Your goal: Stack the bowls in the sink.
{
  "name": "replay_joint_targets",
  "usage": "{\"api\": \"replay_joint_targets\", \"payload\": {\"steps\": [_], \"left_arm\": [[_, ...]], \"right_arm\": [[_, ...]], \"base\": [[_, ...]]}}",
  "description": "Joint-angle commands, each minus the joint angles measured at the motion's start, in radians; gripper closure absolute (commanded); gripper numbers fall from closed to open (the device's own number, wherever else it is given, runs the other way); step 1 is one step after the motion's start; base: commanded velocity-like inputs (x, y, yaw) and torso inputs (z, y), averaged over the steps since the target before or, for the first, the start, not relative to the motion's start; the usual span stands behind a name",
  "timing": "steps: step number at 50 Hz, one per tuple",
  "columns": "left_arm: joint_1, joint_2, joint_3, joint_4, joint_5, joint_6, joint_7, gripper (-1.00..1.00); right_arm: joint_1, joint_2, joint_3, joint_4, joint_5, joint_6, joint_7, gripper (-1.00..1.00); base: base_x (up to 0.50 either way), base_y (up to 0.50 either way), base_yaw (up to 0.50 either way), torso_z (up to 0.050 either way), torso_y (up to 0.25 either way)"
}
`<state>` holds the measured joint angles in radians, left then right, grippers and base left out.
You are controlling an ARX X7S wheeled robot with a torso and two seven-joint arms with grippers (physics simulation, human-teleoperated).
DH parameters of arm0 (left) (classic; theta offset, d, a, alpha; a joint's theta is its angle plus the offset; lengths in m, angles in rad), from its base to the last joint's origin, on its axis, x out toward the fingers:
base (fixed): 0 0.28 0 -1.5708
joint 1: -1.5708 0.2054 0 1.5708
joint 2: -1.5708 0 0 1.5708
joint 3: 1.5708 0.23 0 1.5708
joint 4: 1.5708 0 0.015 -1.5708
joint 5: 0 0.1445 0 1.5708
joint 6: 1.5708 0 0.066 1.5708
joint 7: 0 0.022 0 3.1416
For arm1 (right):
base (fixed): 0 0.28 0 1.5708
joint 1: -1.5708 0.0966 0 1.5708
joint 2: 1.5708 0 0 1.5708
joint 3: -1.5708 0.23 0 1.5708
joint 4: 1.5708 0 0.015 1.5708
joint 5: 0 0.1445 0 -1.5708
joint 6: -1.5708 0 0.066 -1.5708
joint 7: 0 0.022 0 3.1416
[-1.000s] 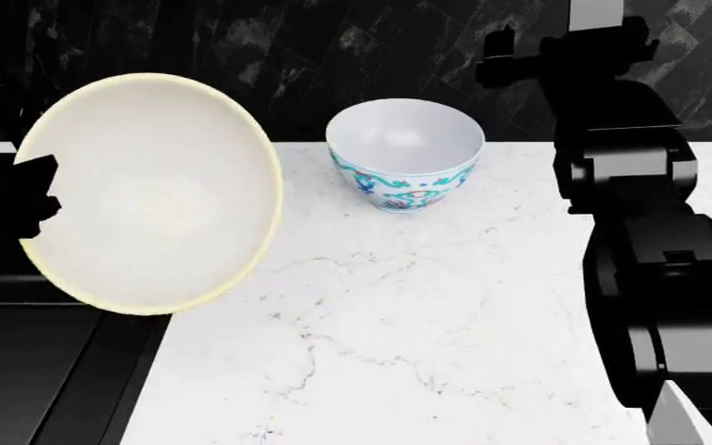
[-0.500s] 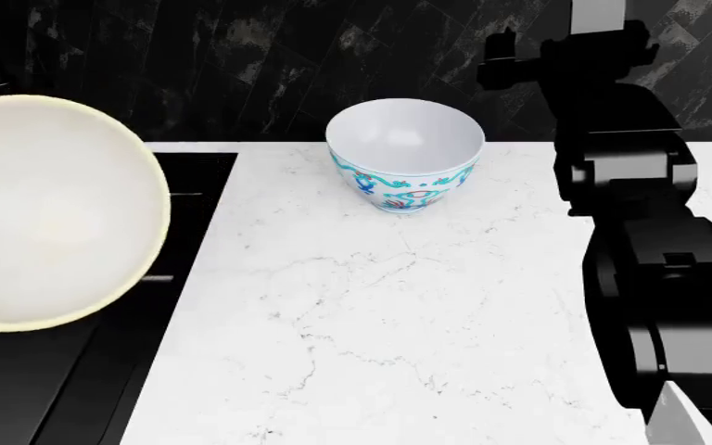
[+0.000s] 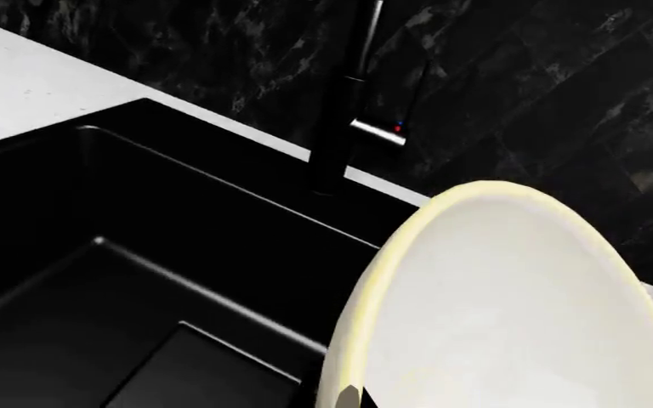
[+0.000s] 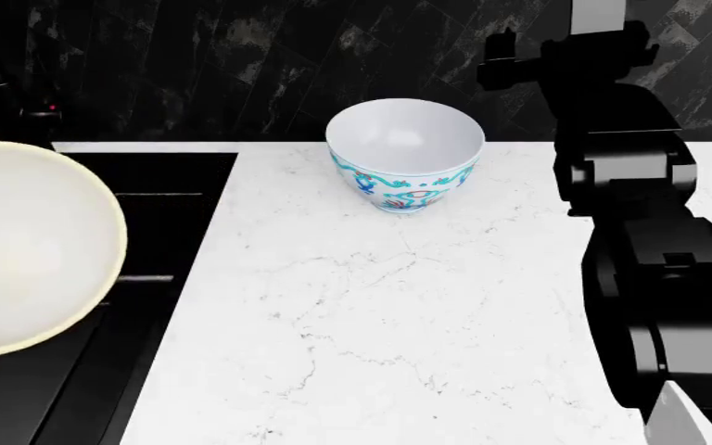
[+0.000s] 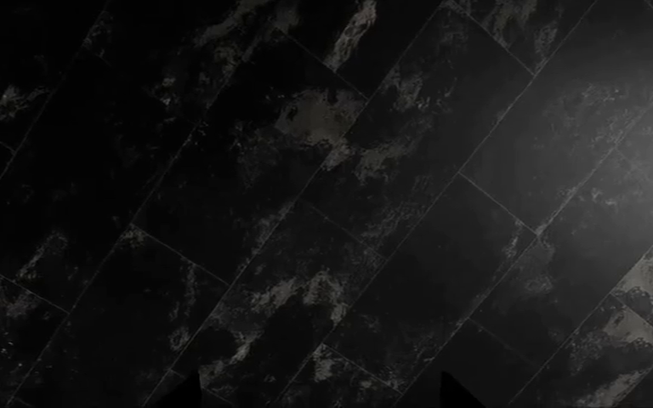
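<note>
The wide cream-yellow bowl hangs tilted over the black sink at the left of the head view. In the left wrist view it fills the near side, above the basin. My left gripper is shut on its rim; only a fingertip shows, and the bowl hides the gripper in the head view. The white bowl with teal pattern stands upright on the countertop by the back wall. My right gripper is raised beside it to the right, open and empty, facing the wall.
The black faucet stands at the sink's back edge. The white marble-look countertop spreads right of the sink. My black right arm covers the right side. A dark tiled wall runs behind.
The cream-yellow bowl has moved left and down, from over the counter edge to over the sink. The teal-patterned bowl and my right arm have not moved.
</note>
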<state>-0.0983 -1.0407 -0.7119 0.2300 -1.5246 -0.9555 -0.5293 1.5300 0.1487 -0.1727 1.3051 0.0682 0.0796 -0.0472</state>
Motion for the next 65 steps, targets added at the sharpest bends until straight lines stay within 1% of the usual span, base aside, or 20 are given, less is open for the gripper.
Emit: {"api": "replay_joint_targets", "payload": {"steps": [1,8,25,33,44,65], "left_arm": [[-0.042,0.021,0.101,-0.042,0.058,0.035,0.010,1.00],[-0.077,0.032,0.179,-0.073,0.094,0.051,0.025,1.00],[-0.153,0.064,0.324,-0.159,0.192,0.086,0.052,1.00],[-0.171,0.067,0.332,-0.133,0.159,0.057,-0.013,1.00],[-0.188,0.061,0.352,-0.141,0.158,0.039,-0.057,1.00],[-0.251,0.090,0.493,-0.271,0.307,0.095,0.026,1.00]], "right_arm": [[0.000,0.000,0.006,0.000,-0.006,0.001,0.000,-1.00],[0.000,0.000,0.009,-0.001,-0.009,0.002,0.000,-1.00],[-0.004,-0.001,0.014,-0.001,-0.015,0.002,0.000,-1.00],[-0.004,-0.001,0.015,-0.001,-0.018,0.003,0.001,-1.00],[-0.003,-0.002,0.015,-0.002,-0.021,0.005,0.001,-1.00],[-0.001,-0.010,0.017,0.000,-0.028,0.006,0.002,-1.00]], "base": [[0.00,0.00,0.00,0.000,0.000],[0.00,0.00,0.00,0.000,0.000],[0.00,0.00,0.00,0.000,0.000],[0.00,0.00,0.00,0.000,0.001],[0.00,0.00,0.00,0.000,0.000],[0.00,0.00,0.00,0.000,0.000]]}}
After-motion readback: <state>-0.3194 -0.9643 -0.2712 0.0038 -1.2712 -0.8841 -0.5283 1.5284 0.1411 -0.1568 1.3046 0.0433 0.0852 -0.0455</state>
